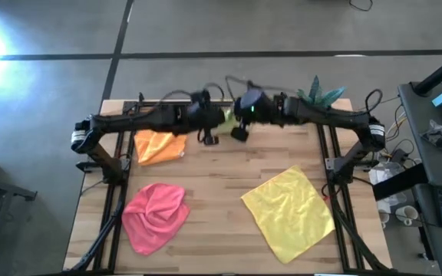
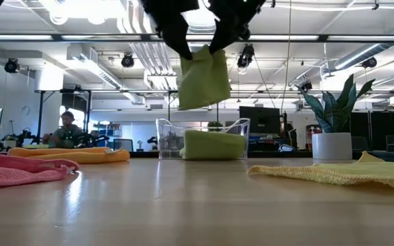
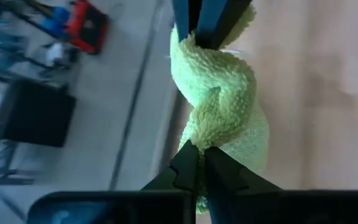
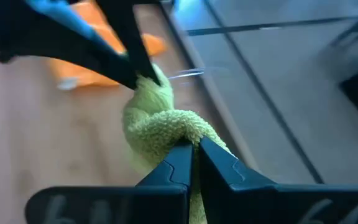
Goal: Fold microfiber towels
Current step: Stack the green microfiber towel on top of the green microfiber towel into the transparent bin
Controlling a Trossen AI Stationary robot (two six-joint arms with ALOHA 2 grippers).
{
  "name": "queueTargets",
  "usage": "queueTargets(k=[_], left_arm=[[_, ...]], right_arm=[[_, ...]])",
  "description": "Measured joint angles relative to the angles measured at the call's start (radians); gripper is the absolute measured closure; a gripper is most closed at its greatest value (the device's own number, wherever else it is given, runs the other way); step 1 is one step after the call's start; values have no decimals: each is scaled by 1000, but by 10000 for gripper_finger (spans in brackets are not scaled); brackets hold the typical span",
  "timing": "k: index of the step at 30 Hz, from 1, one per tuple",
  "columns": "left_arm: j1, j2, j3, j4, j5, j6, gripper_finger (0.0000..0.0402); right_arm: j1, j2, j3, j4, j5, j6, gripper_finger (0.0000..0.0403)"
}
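The lime green towel [image 2: 204, 78] hangs folded in the air above the clear bin [image 2: 166, 137] at the table's far edge, pinched along its top between the left gripper [image 3: 197, 163] and right gripper [image 4: 192, 155], both clamped on it, close together.

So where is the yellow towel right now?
The yellow towel lies flat on the table's right side in the high view, near the front edge, across from the pink towel.
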Motion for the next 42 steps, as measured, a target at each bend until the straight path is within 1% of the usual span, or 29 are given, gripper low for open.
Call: queueTargets(k=[6,8,11,15,24,27,30,34,37,42], left_arm=[[147,4,-3,160,4,107,402],[188,12,-3,213,16,140,402],[238,38,-3,302,74,186,402],[297,89,3,375,96,221,401],[415,231,6,573,98,342,401],[437,271,20,567,119,341,401],[439,285,15,503,144,339,401],[412,280,13,364,208,339,401],[389,268,21,270,298,334,401],[364,263,28,154,458,285,401]], right_arm=[[-162,68,102,7,-13,-69,394],[-212,102,143,12,-56,-73,394],[-269,170,204,14,-106,-75,394],[-319,263,293,6,-114,-85,394],[-411,473,521,-33,-106,-141,394],[-433,533,593,-119,-106,-149,394],[-443,569,637,-263,-111,-153,394],[-436,584,661,-452,-206,-160,394],[-426,585,661,-540,-271,-160,394],[-408,585,661,-645,-318,-158,394]])
